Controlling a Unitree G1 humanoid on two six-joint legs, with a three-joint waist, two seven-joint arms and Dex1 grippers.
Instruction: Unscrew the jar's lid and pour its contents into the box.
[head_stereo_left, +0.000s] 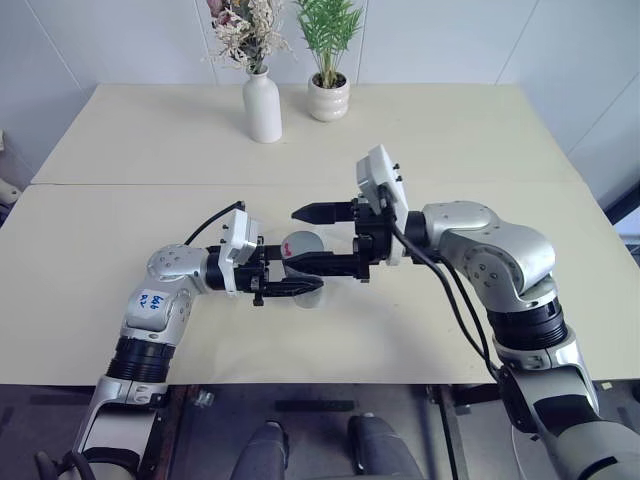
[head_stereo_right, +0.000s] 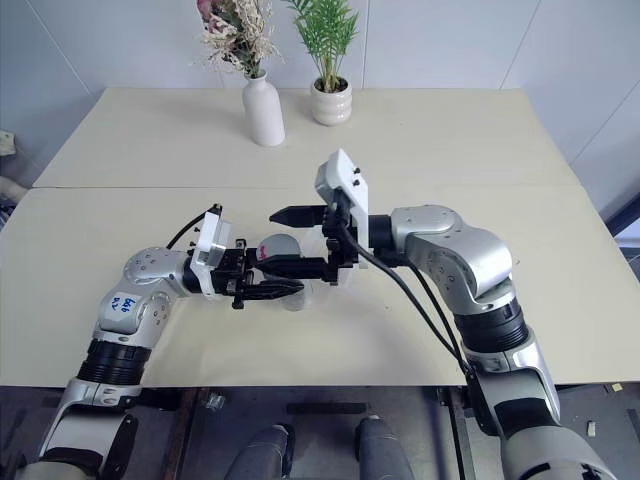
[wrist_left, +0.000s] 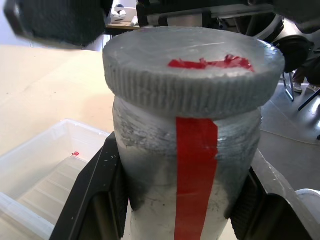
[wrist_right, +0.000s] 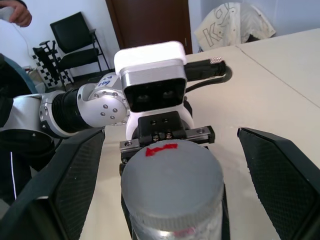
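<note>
Midway over the table (head_stereo_left: 120, 230), the left gripper (head_stereo_left: 290, 281) was clamped on the jar (wrist_left: 190, 185), holding it upright with the lid (wrist_right: 171, 175) still on and facing up. The right gripper's fingers stood wide apart, one either side of the lid, not touching. The box (wrist_left: 35, 165) lay below on the table.

Left tool (head_stereo_left: 290, 281) clamped tight, level; right tool (head_stereo_left: 305, 238) spread wide, facing it.

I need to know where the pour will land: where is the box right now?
In the left wrist view the clear box sits on the table just below and beside the jar, which the left gripper holds.
</note>
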